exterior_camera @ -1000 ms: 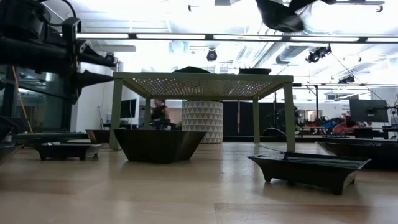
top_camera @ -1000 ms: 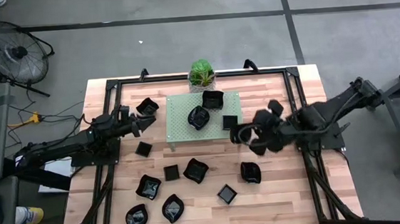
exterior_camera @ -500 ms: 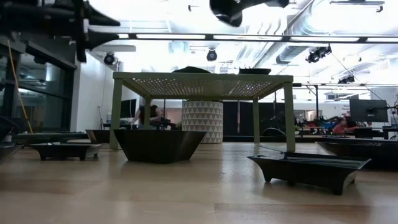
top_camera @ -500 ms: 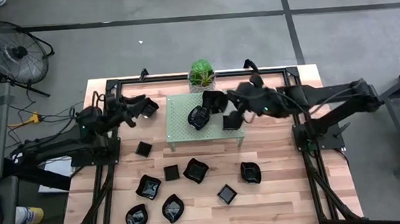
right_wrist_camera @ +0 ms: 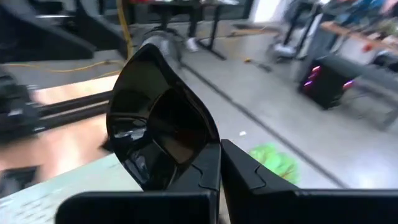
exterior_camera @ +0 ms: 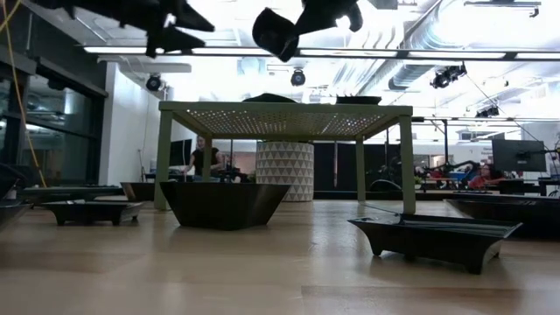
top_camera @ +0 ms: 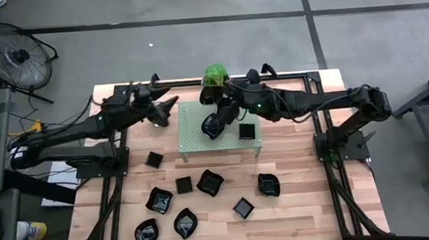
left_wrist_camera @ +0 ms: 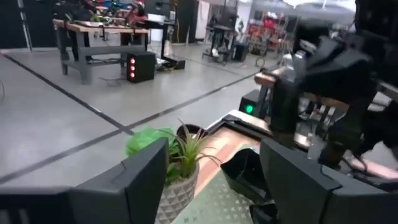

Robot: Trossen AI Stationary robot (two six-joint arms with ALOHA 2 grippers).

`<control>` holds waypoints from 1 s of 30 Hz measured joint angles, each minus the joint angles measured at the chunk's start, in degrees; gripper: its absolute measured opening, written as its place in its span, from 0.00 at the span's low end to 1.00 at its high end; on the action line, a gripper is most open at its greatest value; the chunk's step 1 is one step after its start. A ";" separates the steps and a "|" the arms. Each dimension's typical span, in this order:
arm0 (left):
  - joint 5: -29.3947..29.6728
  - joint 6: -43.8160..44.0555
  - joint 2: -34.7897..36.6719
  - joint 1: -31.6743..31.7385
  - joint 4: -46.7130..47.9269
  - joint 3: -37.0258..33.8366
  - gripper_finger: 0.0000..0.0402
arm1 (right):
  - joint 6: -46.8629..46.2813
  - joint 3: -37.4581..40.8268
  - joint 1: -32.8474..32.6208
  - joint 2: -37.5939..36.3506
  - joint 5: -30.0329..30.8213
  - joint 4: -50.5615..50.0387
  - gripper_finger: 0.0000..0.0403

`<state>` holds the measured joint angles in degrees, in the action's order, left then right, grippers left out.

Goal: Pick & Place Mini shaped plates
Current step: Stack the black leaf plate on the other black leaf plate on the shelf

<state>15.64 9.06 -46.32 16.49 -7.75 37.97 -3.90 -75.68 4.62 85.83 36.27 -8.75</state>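
Observation:
Several glossy black mini plates lie on the wooden table, most in the near half, such as a leaf-like one and a square one. Three more rest on the pale green rack. My right gripper is shut on one plate, high over the rack's far edge beside the potted plant. My left gripper hovers open off the rack's far left corner, above another plate. The wrist view shows its fingers wide apart. My right gripper pinches the black plate by its rim between the two fingers. The plate is lifted clear, well above the rack top. It is tilted on edge, its hollow side facing back along the fingers.
The rack stands on four legs in the far middle of the table. The plant pot sits at the far edge behind it. Black frame rails run along the table's sides. A fan stands on the floor, far left.
My right gripper, shut on its plate throughout, has swung from the rack's right side across the rack toward the far edge and the plant. My left gripper has risen and moved toward the far edge and toward the rack's far left corner.

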 joint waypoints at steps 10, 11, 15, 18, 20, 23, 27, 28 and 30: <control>1.92 -7.41 -10.67 -0.02 0.72 9.30 0.65 | 8.88 0.00 2.89 3.38 5.89 12.23 0.00; 2.92 -7.65 -11.39 -0.02 0.73 9.86 0.65 | 9.89 0.00 2.91 3.69 5.90 13.46 0.00; 5.64 -8.53 -13.93 0.00 0.68 11.47 0.65 | 13.09 0.00 2.91 4.49 5.85 17.65 0.00; 6.35 -9.07 -15.06 0.00 0.66 12.20 0.65 | 14.59 0.00 3.13 5.02 5.70 19.28 0.00; 6.37 -8.96 -15.58 0.00 0.58 12.68 0.65 | 14.63 0.00 3.38 5.35 4.96 19.36 0.00; 5.89 -8.88 -16.42 0.00 -0.12 13.50 0.65 | 14.57 0.00 3.79 6.13 3.56 19.91 0.00; 5.97 -8.88 -17.45 0.00 0.08 13.89 0.65 | 14.49 0.00 3.96 6.73 2.67 20.60 0.00; 5.97 -8.86 -17.77 0.00 0.13 13.89 0.65 | 14.51 0.00 4.04 6.75 2.65 20.62 0.00; 5.99 -8.86 -18.38 0.00 -0.22 13.89 0.65 | 14.60 0.00 4.04 6.76 2.17 20.79 0.00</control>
<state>21.63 0.21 -64.69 16.49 -7.97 51.86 10.70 -75.68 8.67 92.59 38.44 12.04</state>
